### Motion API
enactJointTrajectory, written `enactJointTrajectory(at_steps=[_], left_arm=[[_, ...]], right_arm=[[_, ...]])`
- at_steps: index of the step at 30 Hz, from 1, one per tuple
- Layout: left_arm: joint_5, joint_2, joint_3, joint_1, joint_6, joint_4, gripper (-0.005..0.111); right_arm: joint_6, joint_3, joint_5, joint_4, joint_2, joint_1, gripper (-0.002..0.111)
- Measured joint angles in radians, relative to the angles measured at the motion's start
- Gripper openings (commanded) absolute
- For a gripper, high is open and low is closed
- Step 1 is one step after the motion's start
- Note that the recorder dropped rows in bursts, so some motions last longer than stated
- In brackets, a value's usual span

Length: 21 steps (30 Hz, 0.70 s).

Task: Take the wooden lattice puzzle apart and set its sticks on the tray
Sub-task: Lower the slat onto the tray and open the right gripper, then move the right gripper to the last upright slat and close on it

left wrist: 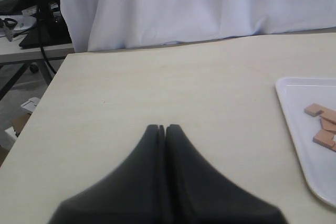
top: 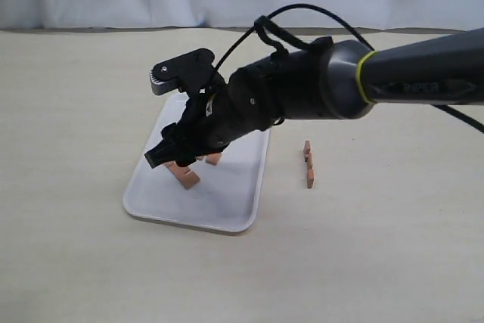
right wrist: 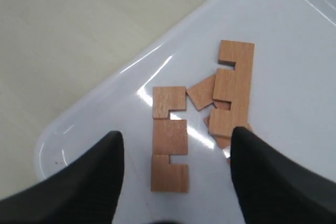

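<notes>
Spanning the view, the desk carries the white tray. Over it the right claw hovers wide open, empty, above loose sticks lying on the tray. The left claw is pinched closed, empty. One stick lies on the desk just right of the tray: likely light, stiff and thin, so pinch across its long edges.

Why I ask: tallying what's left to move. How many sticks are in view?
4 sticks. Three on the tray: one alone, one lying across a tilted, partly hidden one. The fourth lies on the table beside the tray. Others may hide underneath.
</notes>
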<state>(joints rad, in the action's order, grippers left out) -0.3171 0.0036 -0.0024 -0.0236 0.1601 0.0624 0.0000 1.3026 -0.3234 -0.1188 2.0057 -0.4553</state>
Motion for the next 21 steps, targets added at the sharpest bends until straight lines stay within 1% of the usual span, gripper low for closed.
enactJointTrajectory(at_steps=[3, 6, 8, 13, 15, 16, 18, 21], left_arm=[[0.0, 0.0, 0.0, 0.0, 0.0, 0.0, 0.0], [0.0, 0.0, 0.0, 0.0, 0.0, 0.0, 0.0], [0.0, 0.0, 0.0, 0.0, 0.0, 0.0, 0.0], [0.0, 0.0, 0.0, 0.0, 0.0, 0.0, 0.0], [0.0, 0.0, 0.0, 0.0, 0.0, 0.0, 0.0], [0.0, 0.0, 0.0, 0.0, 0.0, 0.0, 0.0], [0.0, 0.0, 0.0, 0.0, 0.0, 0.0, 0.0], [0.0, 0.0, 0.0, 0.0, 0.0, 0.0, 0.0]], right_arm=[[0.0, 0.039, -0.095, 0.0, -0.018, 0.008, 0.036], [0.0, 0.055, -0.166, 0.0, -0.04, 0.035, 0.027], [0.0, 0.057, -0.195, 0.0, -0.051, 0.054, 0.025], [0.0, 0.059, -0.275, 0.0, -0.067, 0.121, 0.025], [0.0, 0.059, -0.305, 0.004, -0.069, 0.151, 0.026], [0.0, 0.059, -0.323, 0.008, -0.07, 0.165, 0.029], [0.0, 0.059, -0.364, 0.019, -0.07, 0.193, 0.036], [0.014, 0.059, -0.412, 0.051, -0.07, 0.227, 0.052]])
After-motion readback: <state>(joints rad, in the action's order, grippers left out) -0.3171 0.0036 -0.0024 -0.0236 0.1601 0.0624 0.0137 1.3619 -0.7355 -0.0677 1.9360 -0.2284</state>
